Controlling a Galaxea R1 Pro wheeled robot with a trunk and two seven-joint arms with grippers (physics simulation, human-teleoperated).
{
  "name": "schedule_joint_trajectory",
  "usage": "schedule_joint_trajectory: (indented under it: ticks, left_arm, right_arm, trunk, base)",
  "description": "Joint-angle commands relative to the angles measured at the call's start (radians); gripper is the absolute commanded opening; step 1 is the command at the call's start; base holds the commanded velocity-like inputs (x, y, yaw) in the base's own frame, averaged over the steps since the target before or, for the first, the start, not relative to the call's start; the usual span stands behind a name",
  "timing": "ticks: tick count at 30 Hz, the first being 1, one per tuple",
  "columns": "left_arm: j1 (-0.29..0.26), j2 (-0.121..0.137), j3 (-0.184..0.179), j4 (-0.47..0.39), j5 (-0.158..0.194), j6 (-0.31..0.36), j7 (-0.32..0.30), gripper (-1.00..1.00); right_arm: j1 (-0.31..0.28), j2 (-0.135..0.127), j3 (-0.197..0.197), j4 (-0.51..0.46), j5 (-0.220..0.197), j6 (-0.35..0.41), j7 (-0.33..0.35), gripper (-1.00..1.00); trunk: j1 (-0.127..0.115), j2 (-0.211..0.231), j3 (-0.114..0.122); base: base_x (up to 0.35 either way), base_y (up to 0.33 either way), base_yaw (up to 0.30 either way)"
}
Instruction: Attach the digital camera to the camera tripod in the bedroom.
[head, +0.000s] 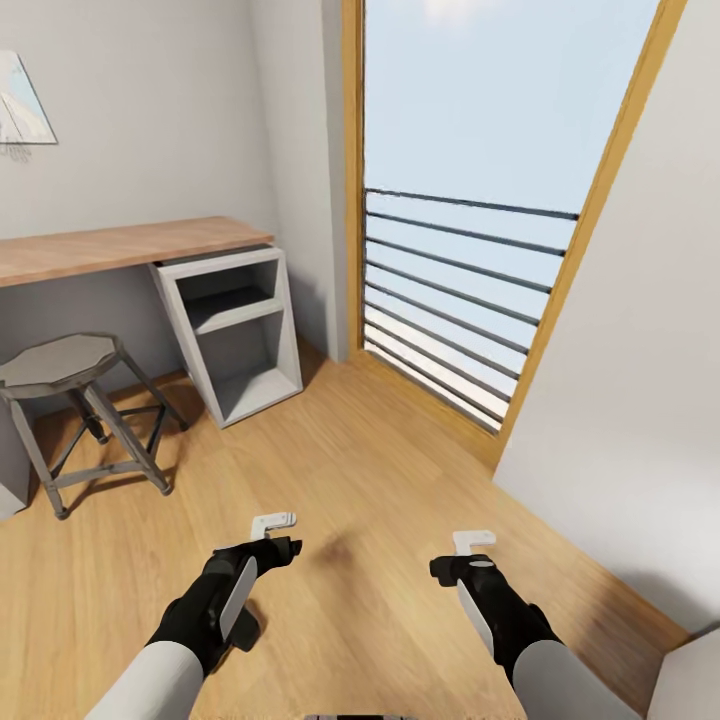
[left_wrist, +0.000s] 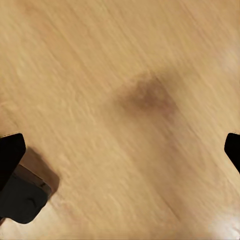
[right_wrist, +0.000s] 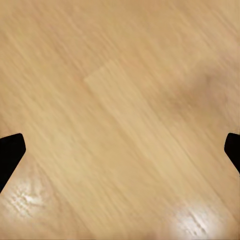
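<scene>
I am in the bedroom, over its light wood floor. The digital camera lies on the floor by my left gripper, and the camera tripod is out of view. My left gripper hangs low over the floor at the lower left, open and empty. In the left wrist view its black fingertips sit wide apart over planks, with the camera by the left one. My right gripper hangs at the lower right, also open with nothing in it. Its fingertips stand far apart above the floor in the right wrist view.
A wood-topped desk runs along the left wall, with a grey open shelf unit under its end. A grey metal stool stands before it. Ahead is a tall wood-framed window with dark rails. A white wall closes the right.
</scene>
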Motion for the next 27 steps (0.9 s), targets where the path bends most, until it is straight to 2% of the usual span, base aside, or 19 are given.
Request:
schedule_joint_trajectory:
  ticks: [1, 16, 23, 27]
  left_arm:
    - [0.000, -0.001, 0.004, -0.002, 0.009, 0.006, 0.001, 1.00]
    - [0.000, 0.001, 0.004, -0.003, 0.012, 0.008, 0.001, 1.00]
    - [0.000, 0.001, 0.007, -0.052, 0.014, 0.075, 0.000, 1.00]
    - [0.000, 0.001, 0.027, -0.092, 0.014, 0.110, 0.000, 1.00]
  right_arm:
    - [0.000, 0.000, 0.000, -0.002, 0.008, 0.007, -0.001, 1.00]
    - [0.000, -0.004, -0.001, -0.003, 0.008, 0.011, 0.000, 1.00]
    - [0.000, -0.002, -0.002, -0.033, 0.007, 0.098, -0.001, 1.00]
    - [0.000, 0.001, -0.003, -0.085, 0.007, 0.133, -0.002, 1.00]
  trunk:
    - [0.000, -0.001, -0.005]
    - [0.007, -0.004, -0.063]
    - [0.010, -0.006, -0.090]
    - [0.012, -0.007, -0.105]
  base:
    - [0.000, 0.000, 0.000]
    - [0.000, 0.000, 0.000]
    - [0.000, 0.000, 0.000]
    - [0.000, 0.000, 0.000]
